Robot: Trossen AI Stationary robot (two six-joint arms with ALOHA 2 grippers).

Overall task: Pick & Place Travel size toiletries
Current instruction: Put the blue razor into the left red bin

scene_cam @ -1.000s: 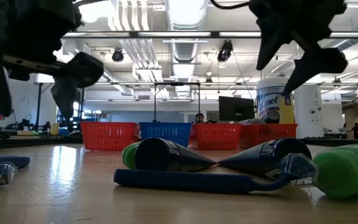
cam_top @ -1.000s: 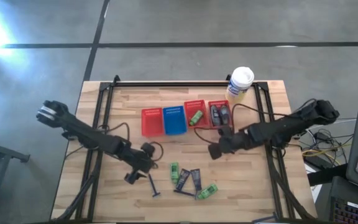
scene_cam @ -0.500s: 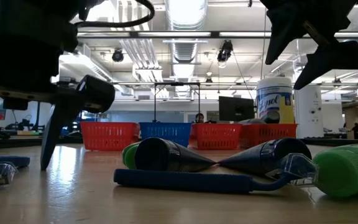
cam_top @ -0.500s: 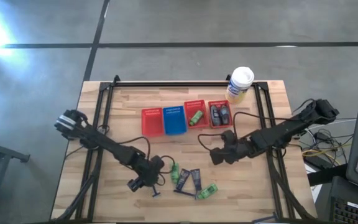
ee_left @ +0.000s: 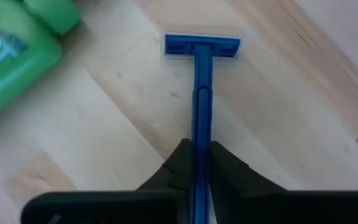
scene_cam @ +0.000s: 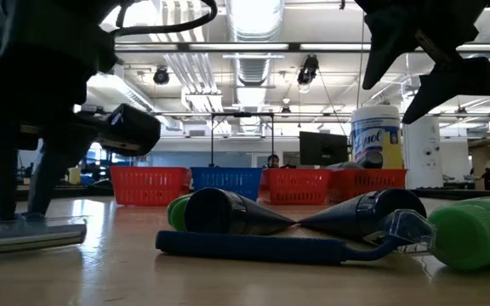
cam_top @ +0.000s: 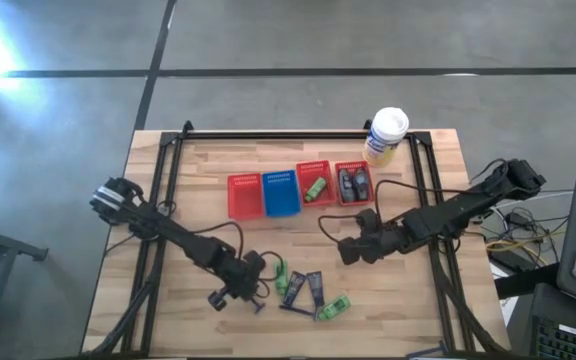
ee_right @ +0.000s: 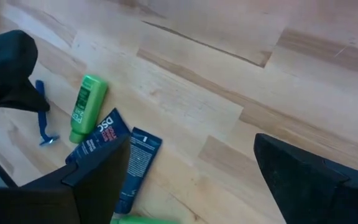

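A blue razor [ee_left: 201, 74] stands on the wood near the table's near edge, with my left gripper [cam_top: 246, 294] shut on it. Just to its right lie a green bottle [cam_top: 280, 275], two dark tubes [cam_top: 304, 290], another green bottle [cam_top: 333, 306] and a second blue razor [scene_cam: 287, 246]. My right gripper [cam_top: 353, 248] hangs open above the table's middle right, touching nothing. Its wrist view looks down on the tubes [ee_right: 114, 149] and a green bottle [ee_right: 87, 106]. My left gripper pinches the razor's handle [ee_left: 200, 146] between its two fingers, on the half away from the head. The fingers come from above, slanting down, and the handle runs on past their tips. The razor is tipped up, head [scene_cam: 32, 236] down at the table top.
Four small baskets stand in a row at mid-table: red [cam_top: 244, 195], blue [cam_top: 281, 193], a red one holding a green bottle [cam_top: 315, 184], and a red one holding grey bottles [cam_top: 353, 183]. A white-lidded yellow canister [cam_top: 386, 135] stands at the far right.
My left gripper has moved toward the near edge and down onto the razor, then shut on its handle. The razor, which lay flat, now has its handle tipped up while its head stays low. My right gripper has drifted a little toward the near edge.
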